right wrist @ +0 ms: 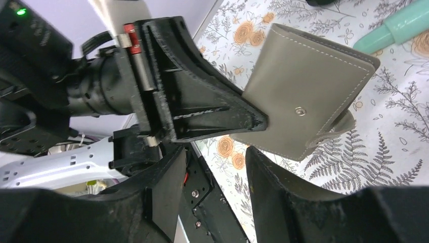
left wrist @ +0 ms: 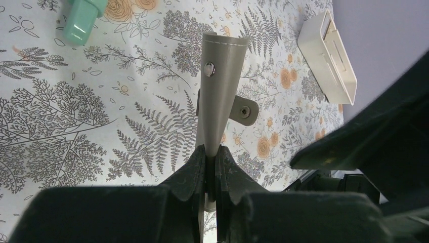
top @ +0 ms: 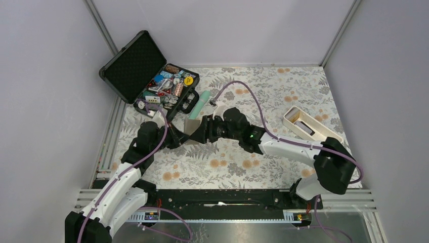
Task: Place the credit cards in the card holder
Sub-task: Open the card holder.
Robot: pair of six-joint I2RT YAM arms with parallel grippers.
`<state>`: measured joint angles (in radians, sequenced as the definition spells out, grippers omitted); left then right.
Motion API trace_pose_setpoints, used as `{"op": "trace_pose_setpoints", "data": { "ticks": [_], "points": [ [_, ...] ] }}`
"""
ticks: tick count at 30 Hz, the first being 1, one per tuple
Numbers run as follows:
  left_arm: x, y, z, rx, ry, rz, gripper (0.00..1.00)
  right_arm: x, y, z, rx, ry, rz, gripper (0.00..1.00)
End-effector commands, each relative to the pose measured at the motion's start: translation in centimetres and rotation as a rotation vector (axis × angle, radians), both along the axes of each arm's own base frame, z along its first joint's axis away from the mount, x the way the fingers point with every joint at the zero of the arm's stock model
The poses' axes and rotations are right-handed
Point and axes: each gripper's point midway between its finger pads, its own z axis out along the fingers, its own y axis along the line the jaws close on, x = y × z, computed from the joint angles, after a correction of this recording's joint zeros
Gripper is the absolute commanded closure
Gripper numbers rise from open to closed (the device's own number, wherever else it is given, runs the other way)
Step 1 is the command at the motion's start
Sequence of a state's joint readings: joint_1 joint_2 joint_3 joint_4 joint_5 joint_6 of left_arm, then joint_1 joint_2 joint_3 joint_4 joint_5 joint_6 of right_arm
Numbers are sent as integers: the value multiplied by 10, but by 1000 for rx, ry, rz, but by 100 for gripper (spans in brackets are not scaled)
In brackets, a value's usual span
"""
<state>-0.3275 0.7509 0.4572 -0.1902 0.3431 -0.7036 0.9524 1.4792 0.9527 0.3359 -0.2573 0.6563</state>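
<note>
Your left fingers (left wrist: 195,172) are pressing together on one edge of the card holder (right wrist: 303,96) and holding it up off the table (left wrist: 50,126), so the holder is hanging in the air between the two arms, not lying flat. From the left wrist you are looking at it edge-on: its long axis is running straight out from those fingers toward the far side, and its strap with the snap is sticking out loose to one side, so the holder looks unfastened but folded. Your right fingers (right wrist: 169,177) are standing apart with nothing between them, and they are sitting just beside the holder, near the corner that the left fingers are pinching. The broad grey face and the free end with the strap are lying ahead of them and off to the side, so the right arm is clearly the nearer one to the free flap. That is the relation the coming move is turning on, as I judge it: the right fingers are needing the flap's edge, not its flat face, to get in between them. The credit cards themselves are not showing clearly; a dark flat thing is lying in the white tray (top: 311,124), well apart from both grippers, and I cannot tell whether it is a card
</note>
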Motion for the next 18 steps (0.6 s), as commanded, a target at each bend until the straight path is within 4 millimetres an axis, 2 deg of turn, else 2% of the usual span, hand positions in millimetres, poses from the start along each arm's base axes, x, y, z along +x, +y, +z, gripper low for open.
{"op": "trace_pose_setpoints", "data": {
  "ticks": [1,5,9,12,18],
  "points": [
    [4,-3,19,-32,-88,-10,100,8,20,17,81,25,-4,47],
    [1,-6,23,-47,-108,-34,100,14,26,-3,28,52,5,47],
    [-2,-7,28,-53,-129,-44,100,25,13,-19,-10,73,-30,46],
    [-2,-7,32,-61,-145,-47,100,30,2,-23,-9,79,-32,44],
    [-4,-15,45,-120,-201,-88,100,26,-15,-21,17,40,39,40]
  ]
}}
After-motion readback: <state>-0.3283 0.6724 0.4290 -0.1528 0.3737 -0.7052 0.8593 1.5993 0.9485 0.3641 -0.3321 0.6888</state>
